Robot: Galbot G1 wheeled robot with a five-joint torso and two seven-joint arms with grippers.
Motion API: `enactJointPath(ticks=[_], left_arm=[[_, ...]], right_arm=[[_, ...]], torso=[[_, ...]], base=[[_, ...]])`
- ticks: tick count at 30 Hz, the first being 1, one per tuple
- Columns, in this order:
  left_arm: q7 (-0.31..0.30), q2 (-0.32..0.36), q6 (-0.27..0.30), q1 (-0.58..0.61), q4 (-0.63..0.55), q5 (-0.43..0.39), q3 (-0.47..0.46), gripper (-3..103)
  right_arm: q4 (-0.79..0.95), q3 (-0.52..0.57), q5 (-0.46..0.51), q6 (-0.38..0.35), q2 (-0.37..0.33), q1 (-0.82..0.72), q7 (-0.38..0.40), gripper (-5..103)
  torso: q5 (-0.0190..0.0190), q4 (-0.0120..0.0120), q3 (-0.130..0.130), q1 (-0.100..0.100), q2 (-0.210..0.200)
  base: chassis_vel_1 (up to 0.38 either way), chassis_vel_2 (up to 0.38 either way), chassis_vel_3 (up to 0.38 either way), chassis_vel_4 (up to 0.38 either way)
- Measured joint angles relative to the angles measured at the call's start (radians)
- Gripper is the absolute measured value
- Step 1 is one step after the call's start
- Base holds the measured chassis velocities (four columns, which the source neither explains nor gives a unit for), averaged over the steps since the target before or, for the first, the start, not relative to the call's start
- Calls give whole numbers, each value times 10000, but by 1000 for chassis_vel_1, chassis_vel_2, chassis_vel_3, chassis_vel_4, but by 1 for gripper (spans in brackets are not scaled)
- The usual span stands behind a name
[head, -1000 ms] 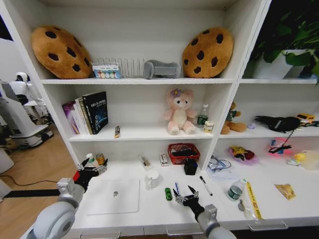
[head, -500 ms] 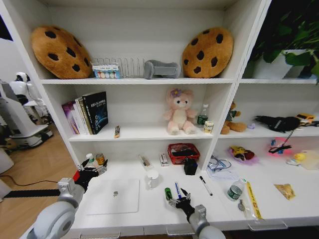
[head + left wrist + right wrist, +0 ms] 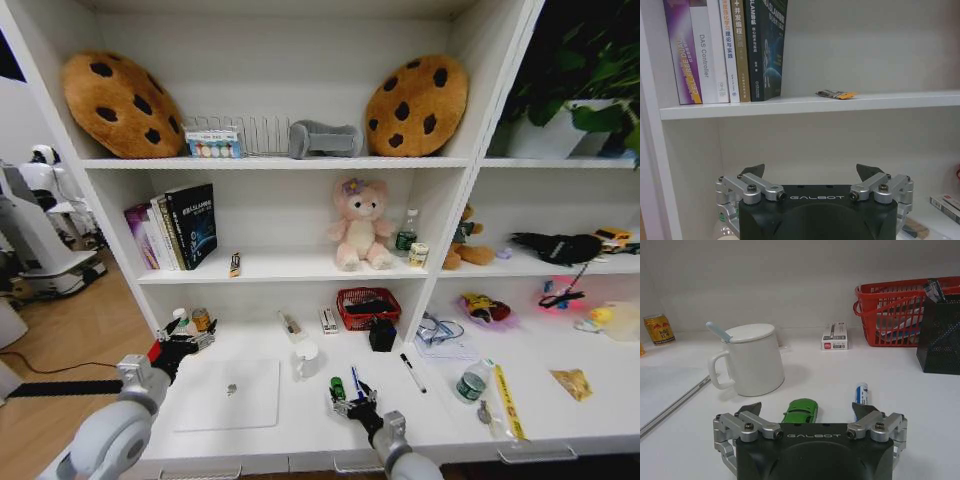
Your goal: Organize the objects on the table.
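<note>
R gripper: we see it low over the table, front edge, fingers spread wide, holding nothing; car sits between the tips, pen just off one tip.
L gripper: parked over table's left end, beside the laptop; fingers apart, empty, facing the books.
Car: tiny, green, glossy, dark windows; on the table just in front of the mug.
Handling, car: we judge it light, stiff, smooth plastic; wheels prob. let it roll off a loose pinch. Take it across the body sides, mid-length.
Pen: blue, slim, lying flat beside the car, apart from it. Light, rigid, round, so may roll; grip mid-barrel.
Mug: white, lidded, spoon handle sticking out; prob. ceramic, heavier, breakable. Keep fingers clear of it.
</note>
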Motion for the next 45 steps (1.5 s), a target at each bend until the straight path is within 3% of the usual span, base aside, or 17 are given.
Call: enactJointPath(ticks=[21,33,35,42,45], left_arm=[[27,74,0,-201,179,-115,158,100],[47,86,0,-276,244,-145,208,100],[48,85,0,-291,255,-157,216,100],[48,79,0,-293,258,-191,218,100],[49,66,0,-289,257,-192,218,100]], right_arm=[[-303,-553,1,-97,-47,375,192,93],[-332,-627,6,-196,-56,376,381,69],[-324,-624,-12,-199,-59,303,386,59],[-299,-584,-14,-200,-98,270,404,40],[-290,-561,-11,-201,-109,259,407,40]], torso=[[0,0,0,0,0],[0,0,0,0,0],[0,-1,0,0,0],[0,0,0,0,1],[0,0,0,0,1]], base=[[0,0,0,0],[0,0,0,0],[0,0,0,0],[0,0,0,0],[0,0,0,0]])
